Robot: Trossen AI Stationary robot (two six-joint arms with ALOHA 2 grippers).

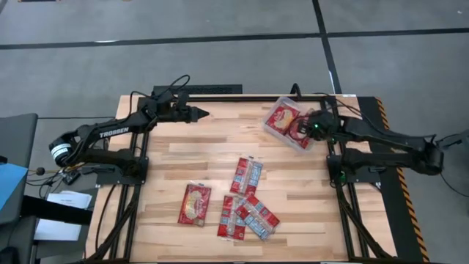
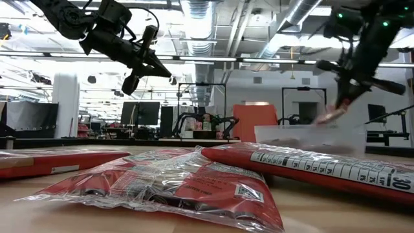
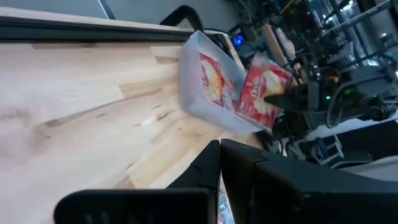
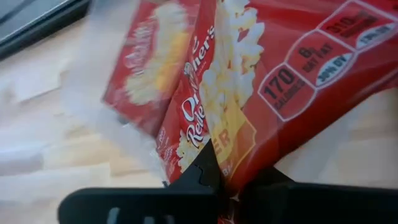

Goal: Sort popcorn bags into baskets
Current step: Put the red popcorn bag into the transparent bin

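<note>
The basket (image 1: 282,132) is a clear plastic tub at the table's far right, and one red packet with a yellow oval (image 4: 146,62) lies in it. My right gripper (image 1: 303,127) is over the basket, shut on another red popcorn bag (image 4: 273,74). My left gripper (image 1: 201,114) is shut and empty, raised over the far edge, left of the basket. A yellow-oval bag (image 1: 195,203) and three blue-and-white bags (image 1: 247,176) (image 1: 233,217) (image 1: 258,215) lie flat on the near middle of the table. My right gripper pinches the popcorn bag's edge (image 4: 233,163) between its two fingers. The fingers slant down from above. The bag hangs tilted below them (image 2: 326,117), its lower end at the basket's rim (image 3: 252,115). I cannot tell whether it touches the basket.
Bare wood lies between the basket and my left gripper (image 3: 93,93). The two nearest bags overlap (image 1: 245,216). The black frame rail (image 1: 242,95) runs along the far edge, and the arm bases stand at both sides.
</note>
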